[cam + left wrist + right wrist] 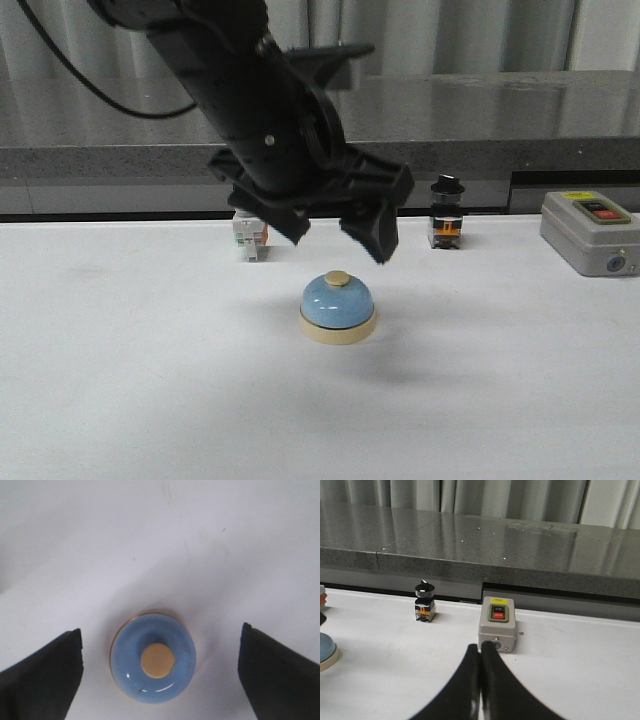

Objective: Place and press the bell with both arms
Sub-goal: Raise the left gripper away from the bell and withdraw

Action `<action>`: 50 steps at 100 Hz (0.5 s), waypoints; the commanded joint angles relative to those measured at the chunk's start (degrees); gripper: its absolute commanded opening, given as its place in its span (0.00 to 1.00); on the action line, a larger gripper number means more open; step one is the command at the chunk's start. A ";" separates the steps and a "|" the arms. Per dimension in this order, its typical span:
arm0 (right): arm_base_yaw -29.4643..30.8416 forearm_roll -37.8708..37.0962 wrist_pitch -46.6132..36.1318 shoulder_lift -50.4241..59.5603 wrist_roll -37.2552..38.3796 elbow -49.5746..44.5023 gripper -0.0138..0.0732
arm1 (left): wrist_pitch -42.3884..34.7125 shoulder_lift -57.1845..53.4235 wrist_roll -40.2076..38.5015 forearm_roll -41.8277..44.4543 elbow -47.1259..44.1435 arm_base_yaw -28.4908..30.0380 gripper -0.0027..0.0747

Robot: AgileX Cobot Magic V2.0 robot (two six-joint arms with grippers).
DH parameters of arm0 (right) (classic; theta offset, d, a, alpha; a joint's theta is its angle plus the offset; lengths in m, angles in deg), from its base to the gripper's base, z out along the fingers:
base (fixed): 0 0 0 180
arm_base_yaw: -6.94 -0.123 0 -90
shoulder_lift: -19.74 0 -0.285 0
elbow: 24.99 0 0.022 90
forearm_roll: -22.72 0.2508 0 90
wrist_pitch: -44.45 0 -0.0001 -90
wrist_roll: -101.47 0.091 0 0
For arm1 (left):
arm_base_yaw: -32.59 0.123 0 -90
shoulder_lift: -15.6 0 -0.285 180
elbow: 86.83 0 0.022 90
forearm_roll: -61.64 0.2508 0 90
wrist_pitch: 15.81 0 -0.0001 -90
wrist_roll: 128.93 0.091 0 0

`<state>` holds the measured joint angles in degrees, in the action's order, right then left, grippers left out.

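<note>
The light-blue bell point(338, 308) with its cream base and cream button stands upright on the white table, near the middle. My left gripper point(335, 236) hangs just above it, open and empty, its two fingers spread wider than the bell. In the left wrist view the bell point(153, 662) lies between the two fingers, touching neither. My right gripper point(480, 652) is shut and empty, high over the table in front of the grey box; it is out of the front view. The bell's edge shows in the right wrist view point(326, 652).
A grey box with red button point(591, 231) sits at the right, also in the right wrist view point(497, 624). A black-knobbed switch point(445, 213) and a white switch block point(250, 236) stand at the table's back edge, below a grey stone ledge point(560, 105).
</note>
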<state>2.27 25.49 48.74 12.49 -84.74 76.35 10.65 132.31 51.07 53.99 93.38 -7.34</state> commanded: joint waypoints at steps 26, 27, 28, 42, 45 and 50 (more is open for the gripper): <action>0.42 -0.59 -4.77 1.08 -0.09 0.78 0.09 | -6.85 -18.20 -2.57 -0.88 -6.25 7.72 0.81; 0.42 -0.59 -4.77 1.08 -0.09 0.78 0.09 | -6.99 -18.88 -2.57 -0.88 -6.89 7.95 0.80; 0.42 -0.59 -4.77 1.08 -0.09 0.78 0.09 | -7.00 -19.25 -2.57 -0.88 -7.22 8.41 0.80; 0.42 -0.59 -4.77 1.08 -0.09 0.78 0.09 | -9.37 -26.99 -2.57 -0.88 -15.01 12.78 0.75; 0.42 -0.59 -4.77 1.08 -0.09 0.78 0.09 | -9.80 -28.60 -2.65 -1.02 -16.71 13.65 0.73; 0.42 -0.59 -4.77 1.08 -0.09 0.78 0.09 | -10.27 -31.52 -2.80 -1.27 -19.72 15.11 0.70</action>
<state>2.27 25.49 48.74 12.49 -84.74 76.35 4.94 107.40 49.04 53.83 76.33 5.62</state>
